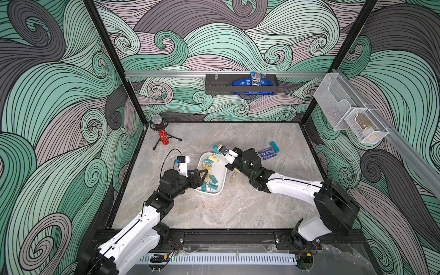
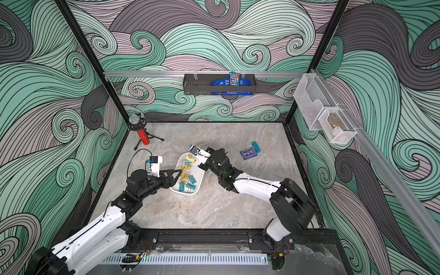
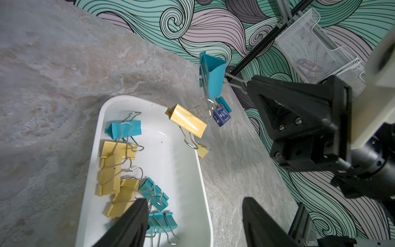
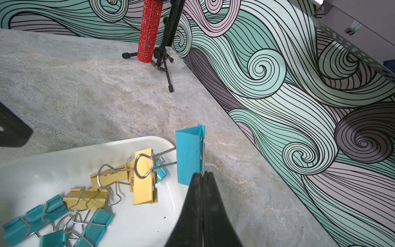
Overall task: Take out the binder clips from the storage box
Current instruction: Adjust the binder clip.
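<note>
The right fingers (image 4: 192,203) are clamped on a wire handle of a teal binder clip (image 4: 188,154) held over the far end of the shallow white plastic tray (image 1: 220,171); a pale yellow binder clip (image 4: 143,181) hangs hooked on its other handle. The left fingers (image 3: 130,222) stand spread, empty, above the other clips (image 3: 111,171) lying inside the tray

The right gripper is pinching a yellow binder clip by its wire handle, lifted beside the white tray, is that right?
Wrong colour: the right gripper pinches a teal clip by its wire handle, lifted beside the white tray, as the right wrist view shows. A yellow clip merely dangles from the teal one.
</note>
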{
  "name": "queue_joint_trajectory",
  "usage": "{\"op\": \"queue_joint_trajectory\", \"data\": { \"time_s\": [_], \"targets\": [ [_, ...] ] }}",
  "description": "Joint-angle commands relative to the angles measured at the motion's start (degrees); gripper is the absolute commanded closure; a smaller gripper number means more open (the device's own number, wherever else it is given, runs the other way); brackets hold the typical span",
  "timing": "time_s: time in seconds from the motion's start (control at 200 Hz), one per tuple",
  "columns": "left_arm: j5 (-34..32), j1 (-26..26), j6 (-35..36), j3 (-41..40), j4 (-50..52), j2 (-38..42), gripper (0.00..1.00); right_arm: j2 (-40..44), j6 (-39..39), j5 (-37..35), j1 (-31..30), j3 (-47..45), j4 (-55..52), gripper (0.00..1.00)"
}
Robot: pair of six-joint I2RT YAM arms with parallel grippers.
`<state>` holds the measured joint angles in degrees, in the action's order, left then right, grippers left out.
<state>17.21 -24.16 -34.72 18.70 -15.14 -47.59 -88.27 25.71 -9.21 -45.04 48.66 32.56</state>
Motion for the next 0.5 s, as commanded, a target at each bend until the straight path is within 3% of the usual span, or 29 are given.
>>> {"op": "queue_joint_trajectory", "data": {
  "time_s": [0.0,0.495],
  "targets": [
    [3.2,-0.4,-3.9,2.3,-4.0,-2.6,0.29,0.9,-0.9,-0.5,-0.1,0.4,0.8,1.0],
    [3.6,-0.4,-9.8,2.6,-11.3,-9.4,0.37,1.2,-1.1,-0.5,-0.8,-1.3,2.9,1.0]
  ]
}}
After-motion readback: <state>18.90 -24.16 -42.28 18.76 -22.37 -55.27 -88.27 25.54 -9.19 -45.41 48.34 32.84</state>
